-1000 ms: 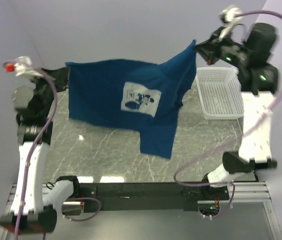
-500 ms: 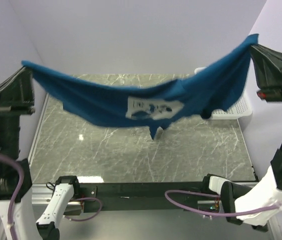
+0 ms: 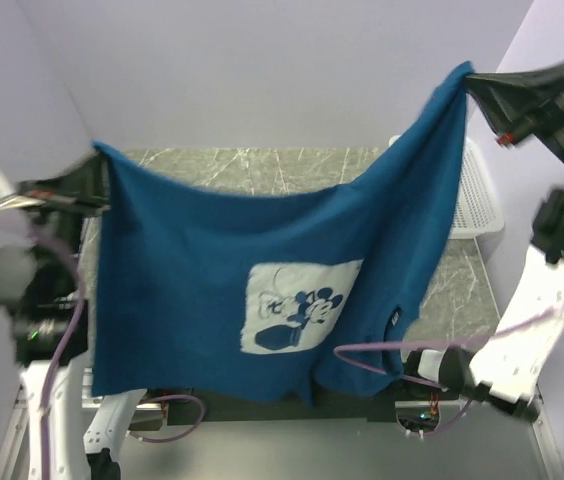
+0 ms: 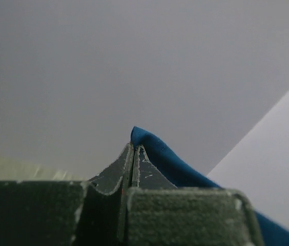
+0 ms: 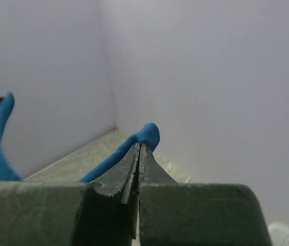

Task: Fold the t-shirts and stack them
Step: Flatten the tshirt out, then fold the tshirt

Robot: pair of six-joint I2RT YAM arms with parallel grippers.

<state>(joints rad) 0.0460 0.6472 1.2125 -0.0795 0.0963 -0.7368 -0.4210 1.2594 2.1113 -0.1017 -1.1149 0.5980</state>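
Grey-green marbled bench point(image 3: 262, 165): only the far strip and the right edge show in the top view, the rest is screened by cloth. Dark blue t-shirt point(image 3: 212, 260) is held up in the air, spread as a sheet between the two arms, with its right upper corner higher than its left. Its lower edge hangs down in front of the arm bases at the near side. Contact with the bench cannot be judged from this angle. White mesh basket point(image 3: 477, 200) sits at the far right of the bench, its left part hidden behind the raised right side of the shirt. Right pincer point(image 5: 140, 145): fingers pressed together, a small nub of blue fabric pinched at and poking past the tips. Left pincer point(image 4: 133, 146): fingers likewise closed tight on a fold of the shirt, the cloth showing just beyond the tips and trailing away along the right finger. White-and-blue cartoon print point(image 3: 297, 320) faces the top camera, low and right of centre on the hanging shirt.
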